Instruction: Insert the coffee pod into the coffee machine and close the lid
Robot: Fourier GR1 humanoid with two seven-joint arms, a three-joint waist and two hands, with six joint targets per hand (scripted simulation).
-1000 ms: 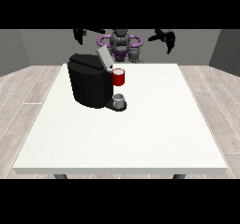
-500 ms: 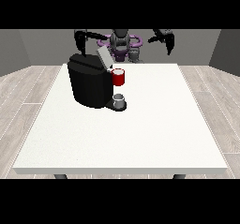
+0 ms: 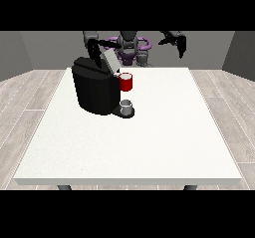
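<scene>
Black coffee machine (image 3: 95,90) standing on white worktop (image 3: 149,137), lid (image 3: 110,61) raised; hand at view's left (image 3: 94,53) above it, hand at view's right (image 3: 180,45) aloft; finger states impossible to tell

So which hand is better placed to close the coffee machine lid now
The robot's right, the hand at the view's left: it hangs just above the coffee machine. The other hand is raised far off.
</scene>
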